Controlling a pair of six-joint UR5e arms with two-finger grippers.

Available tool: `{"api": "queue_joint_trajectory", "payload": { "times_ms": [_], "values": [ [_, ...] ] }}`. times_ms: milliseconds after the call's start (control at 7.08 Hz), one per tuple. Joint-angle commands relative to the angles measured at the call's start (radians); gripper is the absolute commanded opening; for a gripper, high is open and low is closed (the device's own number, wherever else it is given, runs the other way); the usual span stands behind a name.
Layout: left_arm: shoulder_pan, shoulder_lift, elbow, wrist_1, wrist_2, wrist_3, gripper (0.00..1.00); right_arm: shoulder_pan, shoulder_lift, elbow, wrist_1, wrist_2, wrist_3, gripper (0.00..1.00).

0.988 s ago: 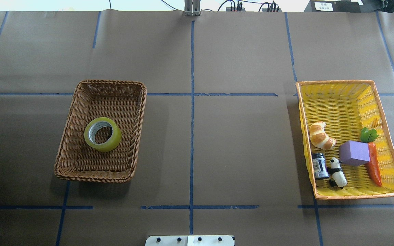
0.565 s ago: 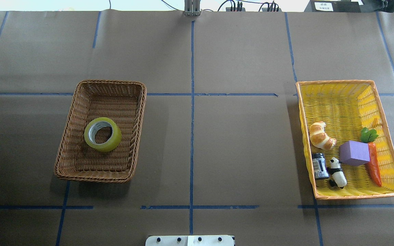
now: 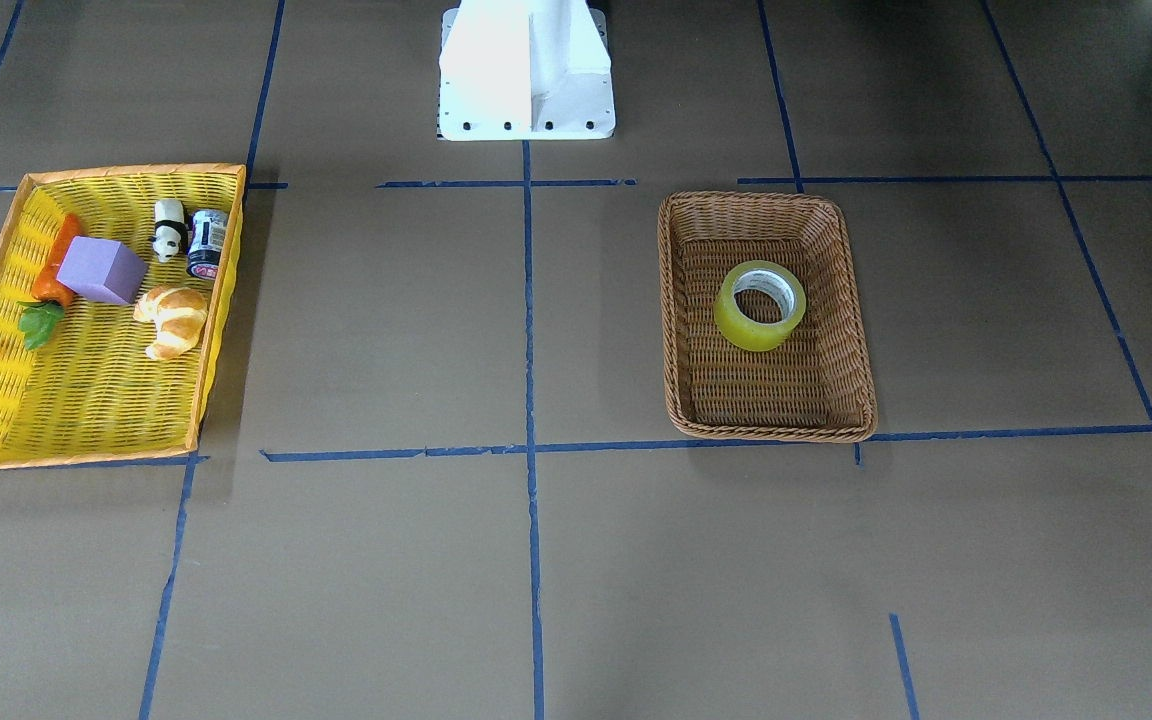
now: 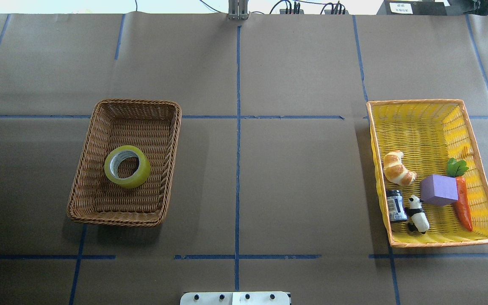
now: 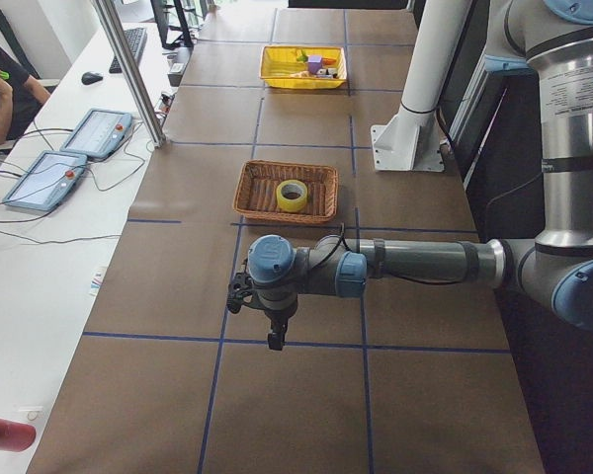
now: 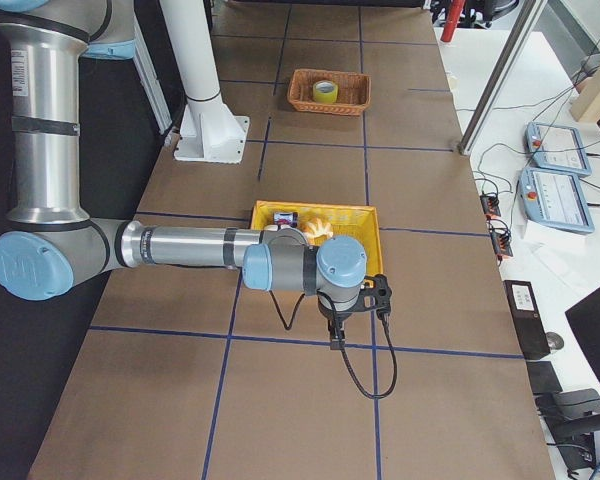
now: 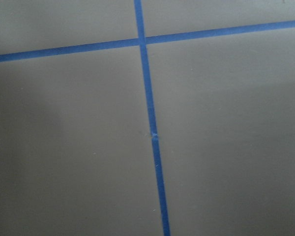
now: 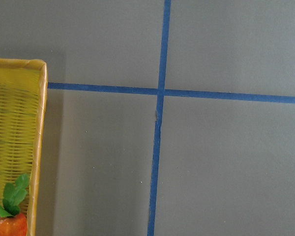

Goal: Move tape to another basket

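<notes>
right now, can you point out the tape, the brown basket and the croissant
tape (image 4: 139,177), overhead view, on its yellow outer wall
basket (image 4: 137,102), overhead view, on its far braided rim
croissant (image 4: 397,168), overhead view, on the middle of its crust

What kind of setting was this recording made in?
Most likely a robotics lab bench, not a home or shop: a table papered brown and gridded with blue tape, a robot arm beside a white pedestal, and control tablets on a side desk.
</notes>
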Motion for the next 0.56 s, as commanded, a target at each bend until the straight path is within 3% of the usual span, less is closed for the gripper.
{"api": "queue_joint_trajectory", "payload": {
  "times_ms": [0,424],
  "values": [
    [-0.051,0.000,0.001,0.006,0.001,0.018,1.00,-0.003,-0.001,-0.001,0.005,-0.002,0.003,1.00],
    [-0.057,-0.009,0.026,0.047,0.006,0.019,1.00,-0.003,-0.004,-0.006,0.005,0.001,-0.008,1.00]
  ]
}}
